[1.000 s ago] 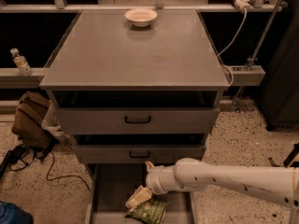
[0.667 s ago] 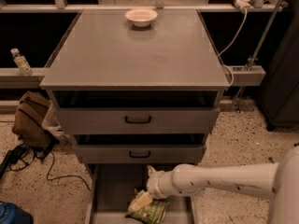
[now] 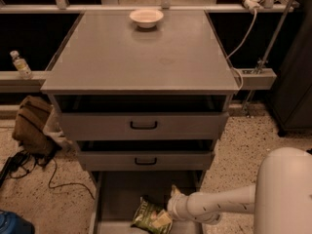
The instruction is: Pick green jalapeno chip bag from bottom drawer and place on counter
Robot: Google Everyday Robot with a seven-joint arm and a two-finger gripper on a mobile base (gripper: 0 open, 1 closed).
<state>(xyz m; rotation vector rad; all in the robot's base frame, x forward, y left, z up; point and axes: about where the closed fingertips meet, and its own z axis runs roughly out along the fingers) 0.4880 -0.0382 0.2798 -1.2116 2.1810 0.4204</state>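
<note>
The green jalapeno chip bag (image 3: 150, 214) lies crinkled on the floor of the bottom drawer (image 3: 117, 199), which is pulled out below the two upper drawers. My gripper (image 3: 171, 206) reaches in from the right on a white arm and is right at the bag's right edge, low in the drawer. Its tan fingers show. The counter (image 3: 141, 52) is the grey top of the cabinet, far above the gripper.
A white bowl (image 3: 146, 17) stands at the counter's back edge. Two upper drawers with black handles (image 3: 144, 125) sit slightly open. A brown bag (image 3: 33, 126) and cables lie on the floor at left. A bottle (image 3: 20, 65) stands on the left ledge.
My arm has drawn back to the right and lower in the view. The gripper stays at the chip bag in the bottom drawer, and the bag has shifted slightly.
</note>
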